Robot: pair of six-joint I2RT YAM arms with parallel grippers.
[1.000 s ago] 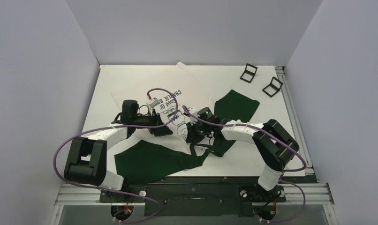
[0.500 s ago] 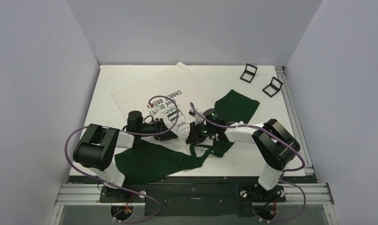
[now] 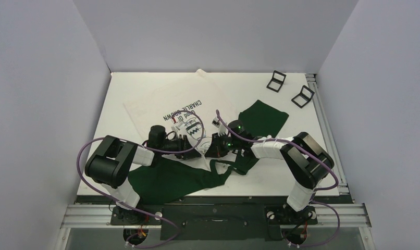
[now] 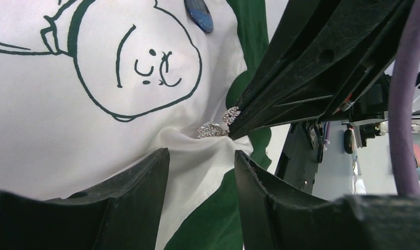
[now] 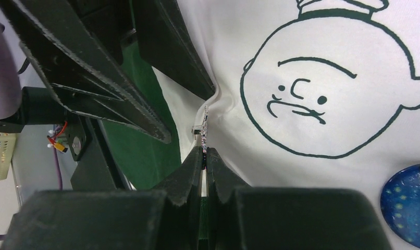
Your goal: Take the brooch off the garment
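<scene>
The garment [image 3: 166, 101], a white T-shirt with dark green sleeves, lies spread on the table. Its cartoon face print shows in the left wrist view [image 4: 140, 67] and the right wrist view [image 5: 328, 99]. A small sparkly silver brooch [image 4: 214, 128] sits on a pulled-up fold of white cloth near the green collar trim. My right gripper [image 5: 204, 151] is shut on the brooch [image 5: 204, 130], seen edge-on. My left gripper [image 4: 201, 152] is open, its jaws on either side of the cloth fold just below the brooch. In the top view both grippers meet at the shirt's neck, left [image 3: 191, 147] and right [image 3: 214, 148].
A blue oval pin [image 4: 198, 13] is fixed to the shirt beside the face print and also shows in the right wrist view [image 5: 408, 205]. Two small black stands [image 3: 276, 80] [image 3: 303, 96] sit at the back right. A green sleeve [image 3: 262, 115] lies right of the grippers.
My left arm has swung in and drawn nearer, bringing its gripper from beside the lettering to the fold at the collar. My right gripper has stayed almost in place.
</scene>
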